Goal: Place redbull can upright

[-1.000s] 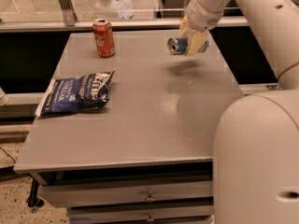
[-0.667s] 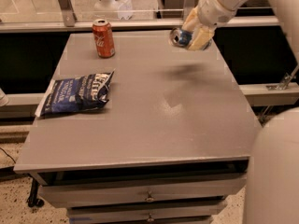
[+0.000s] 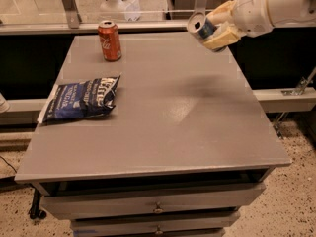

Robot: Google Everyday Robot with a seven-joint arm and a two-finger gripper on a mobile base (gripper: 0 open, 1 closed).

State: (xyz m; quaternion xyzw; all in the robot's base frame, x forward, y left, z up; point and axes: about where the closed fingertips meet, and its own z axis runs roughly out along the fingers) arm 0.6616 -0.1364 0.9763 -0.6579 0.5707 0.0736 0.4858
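We hold our gripper point(image 3: 213, 29) in the air over the far right part of the grey table point(image 3: 197, 147), at the end of the white arm point(image 3: 279, 4) that reaches in from the right. Its two cream-coloured fingers point(image 3: 224, 35) are pinched on the redbull can point(image 3: 201, 26), one above the can and one below it. The can sits between them well clear of the tabletop. It lies tilted, nearer to sideways than to upright, and its silver top faces left, away from our wrist. A soft shadow point(image 3: 202, 85) falls on the tabletop below the gripper and a little nearer to us.

To the left of the gripper, at about the same depth near the far edge, a red cola can point(image 3: 109, 41) stands upright on the table, well apart from the can we hold. Farther left of the gripper and lower, toward the table's left edge, a dark blue chip bag point(image 3: 81, 100) lies flat. Below the gripper and toward the near side, under the tabletop's front edge, there are two drawers point(image 3: 158, 209) with small knobs.
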